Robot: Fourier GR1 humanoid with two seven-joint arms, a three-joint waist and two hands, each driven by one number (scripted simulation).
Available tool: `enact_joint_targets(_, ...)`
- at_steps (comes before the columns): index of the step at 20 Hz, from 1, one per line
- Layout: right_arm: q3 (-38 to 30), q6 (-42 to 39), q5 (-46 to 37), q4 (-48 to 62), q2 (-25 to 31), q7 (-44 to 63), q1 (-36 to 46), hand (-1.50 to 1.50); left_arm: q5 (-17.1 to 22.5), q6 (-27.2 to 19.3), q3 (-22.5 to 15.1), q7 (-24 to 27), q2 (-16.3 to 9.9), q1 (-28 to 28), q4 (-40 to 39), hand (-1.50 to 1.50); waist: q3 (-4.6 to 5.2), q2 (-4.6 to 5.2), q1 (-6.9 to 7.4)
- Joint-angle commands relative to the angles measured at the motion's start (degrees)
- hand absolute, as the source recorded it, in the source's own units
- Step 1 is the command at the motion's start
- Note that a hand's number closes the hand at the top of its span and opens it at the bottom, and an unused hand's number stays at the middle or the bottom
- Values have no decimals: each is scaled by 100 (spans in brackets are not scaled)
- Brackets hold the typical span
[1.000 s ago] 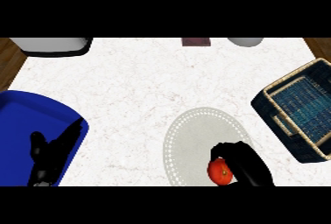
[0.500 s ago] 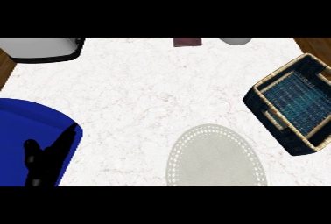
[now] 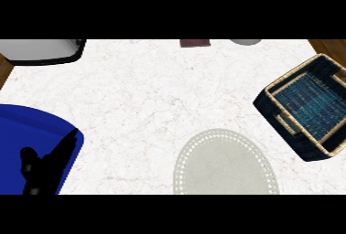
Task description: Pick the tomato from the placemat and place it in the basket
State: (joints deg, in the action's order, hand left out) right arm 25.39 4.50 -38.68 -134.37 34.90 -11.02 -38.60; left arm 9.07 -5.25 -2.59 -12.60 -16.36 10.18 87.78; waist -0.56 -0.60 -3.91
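**Placemat bare, basket bare, tomato out of sight**

The tomato shows nowhere in the head view, and neither does the right hand. Most likely the two are together below the counter's near edge, though that cannot be confirmed from here. The pale oval placemat [image 3: 226, 163] lies at the counter's near edge, right of centre, with nothing on it. The woven basket [image 3: 307, 106] sits at the counter's right edge, turned at an angle, its blue-lined bottom showing and holding nothing, so the placing step is not yet done. It stands just beyond and to the right of the placemat, a short carry away, which suits a lift and a sideways move.

The left hand [image 3: 42, 167] rests at the near left corner, fingers straight and pointing up, holding nothing, over a large blue dish [image 3: 20, 137] at the counter's left edge. It appears to have no part in the task.

The counter [image 3: 148, 91] is white marble with faint veins. At its far edge stand a grey appliance [image 3: 40, 50] at the left corner, a small dark object [image 3: 194, 43] and a pale round thing [image 3: 245, 42], both cropped. Brown wooden floor [image 3: 331, 45] shows past the far right corner.
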Motion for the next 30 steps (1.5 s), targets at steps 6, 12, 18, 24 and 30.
enact_joint_targets(6,-1180,-80,1530,-1518,-235,607,-237,150,66,105,-59,-133,59,166,-284,0,81,106,120)
enact_joint_targets(12,-1565,-101,1838,-1433,-681,1135,248,150,-65,80,-132,-199,5,137,-222,0,88,131,190)
enact_joint_targets(18,-2440,-346,2262,-1024,-667,1671,983,150,-50,184,-65,-138,-87,112,-351,0,92,148,305)
enact_joint_targets(24,-3735,-822,3458,-464,-128,2460,2161,150,-41,122,-159,-323,53,-159,-309,0,84,128,415)
enact_joint_targets(30,-5140,-1548,5283,631,1026,3142,3312,150,-61,170,-212,-286,92,-13,-333,0,71,70,468)
